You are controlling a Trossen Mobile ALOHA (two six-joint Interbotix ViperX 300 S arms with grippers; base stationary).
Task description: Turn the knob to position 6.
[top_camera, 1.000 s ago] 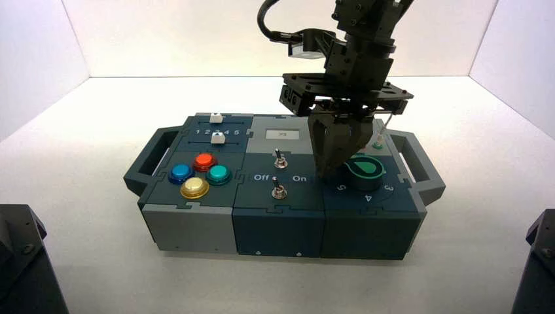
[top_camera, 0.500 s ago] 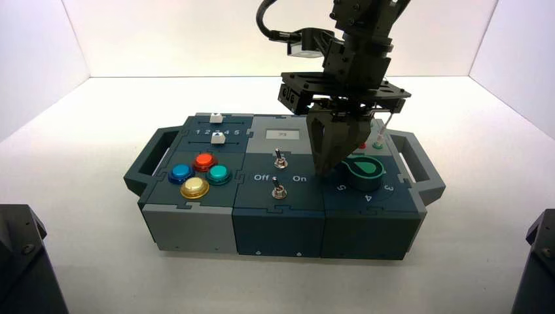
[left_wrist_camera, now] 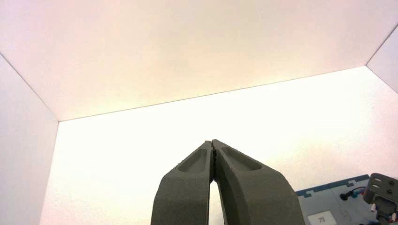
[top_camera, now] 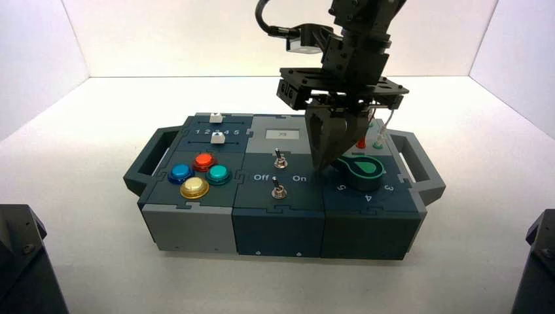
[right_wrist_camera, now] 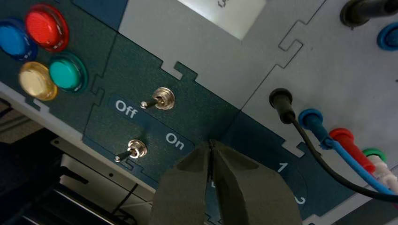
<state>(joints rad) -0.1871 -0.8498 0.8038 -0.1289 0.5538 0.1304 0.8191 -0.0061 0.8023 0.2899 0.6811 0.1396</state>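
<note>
High view: my right gripper (top_camera: 319, 169) points down just beside the pointed side of the knob (top_camera: 366, 171), which sits on the right-hand part of the box (top_camera: 279, 233); I judge the knob rigid, mildly stiff and perhaps slick on top, so best nudged by its tip or taken across its flanks, low down. Left wrist view: my left gripper (left_wrist_camera: 211, 143) idles, pads together and empty, facing the far wall (left_wrist_camera: 197, 51). Right wrist view: the working pincer's pads meet with nothing between them, near the "On" lettering (right_wrist_camera: 174, 141), and hide the knob.
</note>
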